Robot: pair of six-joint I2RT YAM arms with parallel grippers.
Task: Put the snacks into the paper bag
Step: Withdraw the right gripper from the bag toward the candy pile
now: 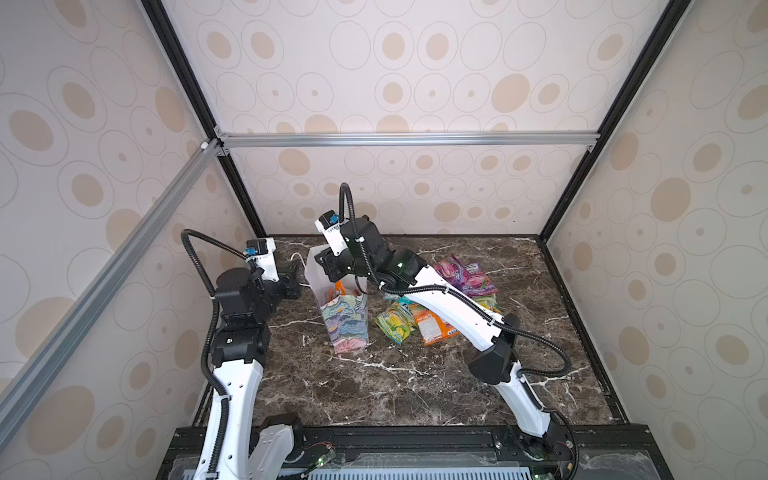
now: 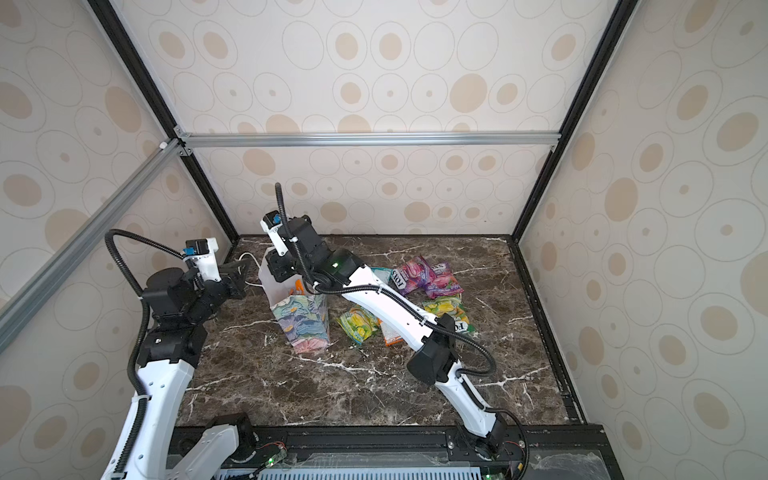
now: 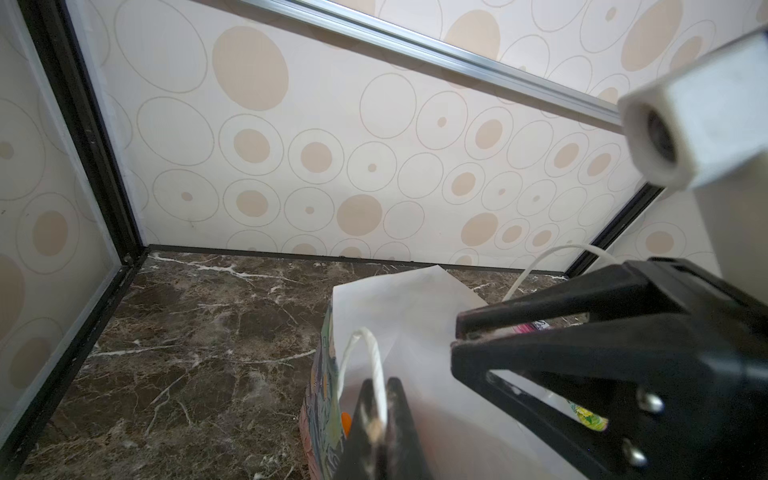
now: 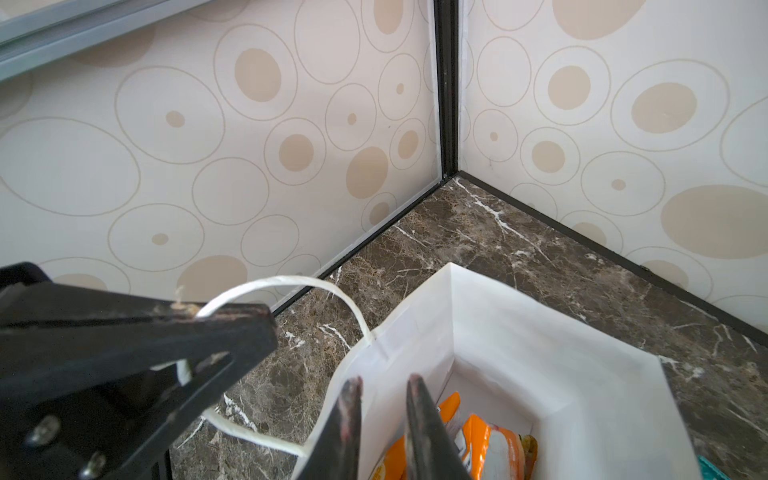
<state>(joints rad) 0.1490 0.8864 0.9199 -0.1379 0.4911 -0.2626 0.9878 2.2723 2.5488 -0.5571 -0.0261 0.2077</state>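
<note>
The left gripper (image 3: 376, 409) has its fingers clamped on the cord handle (image 4: 291, 283) of the paper bag (image 1: 345, 324), while the right gripper (image 4: 384, 380), fingers narrowly parted and empty, hangs directly above the bag's mouth and an orange packet (image 4: 486, 440) inside, the remaining snacks (image 1: 465, 274) lying flat on the surface (image 1: 374, 395) beside the bag, nearer the right arm.

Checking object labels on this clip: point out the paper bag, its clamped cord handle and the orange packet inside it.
paper bag (image 1: 345, 324): a top view, floral front wall.
cord handle (image 4: 291, 281): right wrist view, top of loop.
orange packet (image 4: 476, 436): right wrist view, its orange face.
</note>
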